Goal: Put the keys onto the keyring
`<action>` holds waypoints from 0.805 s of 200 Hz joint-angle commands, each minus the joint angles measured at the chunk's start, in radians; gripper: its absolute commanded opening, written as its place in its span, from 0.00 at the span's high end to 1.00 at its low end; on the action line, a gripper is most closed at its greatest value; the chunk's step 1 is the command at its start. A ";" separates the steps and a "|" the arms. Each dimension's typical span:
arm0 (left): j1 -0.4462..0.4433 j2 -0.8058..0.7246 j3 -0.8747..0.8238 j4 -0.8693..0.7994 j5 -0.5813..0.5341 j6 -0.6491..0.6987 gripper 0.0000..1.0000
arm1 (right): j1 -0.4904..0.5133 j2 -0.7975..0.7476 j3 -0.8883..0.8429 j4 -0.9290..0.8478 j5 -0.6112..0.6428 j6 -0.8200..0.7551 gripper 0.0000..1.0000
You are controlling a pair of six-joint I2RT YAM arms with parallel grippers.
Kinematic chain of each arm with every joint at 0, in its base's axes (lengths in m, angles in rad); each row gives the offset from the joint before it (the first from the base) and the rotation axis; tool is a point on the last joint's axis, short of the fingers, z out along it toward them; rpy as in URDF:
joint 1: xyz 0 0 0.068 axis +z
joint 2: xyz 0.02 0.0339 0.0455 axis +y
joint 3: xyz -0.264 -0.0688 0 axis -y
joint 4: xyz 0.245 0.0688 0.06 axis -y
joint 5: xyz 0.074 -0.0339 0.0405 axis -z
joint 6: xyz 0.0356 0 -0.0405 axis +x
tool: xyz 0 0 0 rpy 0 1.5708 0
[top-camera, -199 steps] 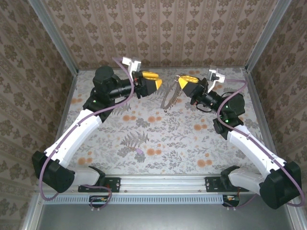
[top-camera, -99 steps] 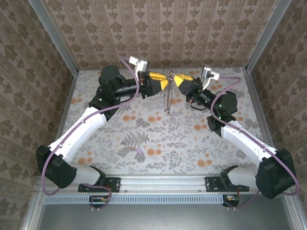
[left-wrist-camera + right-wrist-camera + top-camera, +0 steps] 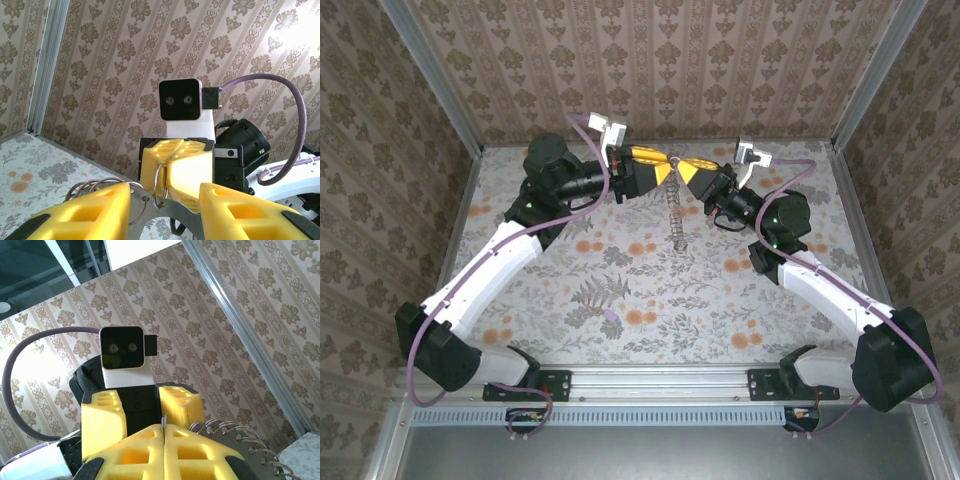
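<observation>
Both arms reached to the upper centre of the overhead frame, their yellow-fingered tips nearly meeting above the far part of the flowered bench (image 3: 620, 290). The right claw (image 3: 685, 171) was clenched tight, its two fingers pressed flat together. In the left wrist view it filled the middle of the frame, with the keyring (image 3: 158, 184), a thin wire loop, standing out of the seam between those fingers, so it was grasping the loop.

The left claw (image 3: 663, 167) faced it from the left. Its fingers (image 3: 95, 210) stood part way apart along the bottom of the left wrist frame, and a flat silvery piece spanned the gap, but the claw was not yet clamped on that piece.

The keys (image 3: 675, 215) hung below the meeting point as a flat silvery strip edged with wire rings, running down the overhead frame toward the bench. I could not tell whether the lower end touched the cloth. A bunch of coiled wire loops (image 3: 235, 432) showed at the right of the right wrist frame.
</observation>
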 commanded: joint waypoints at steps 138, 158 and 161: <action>-0.009 0.038 0.069 0.002 0.072 0.023 0.76 | 0.010 -0.006 0.031 0.025 -0.029 -0.018 1.00; -0.013 0.040 0.074 -0.012 0.085 0.034 0.76 | 0.011 -0.006 0.030 0.019 -0.030 -0.020 1.00; -0.013 0.040 0.074 -0.017 0.087 0.037 0.76 | 0.011 -0.007 0.031 0.019 -0.029 -0.020 1.00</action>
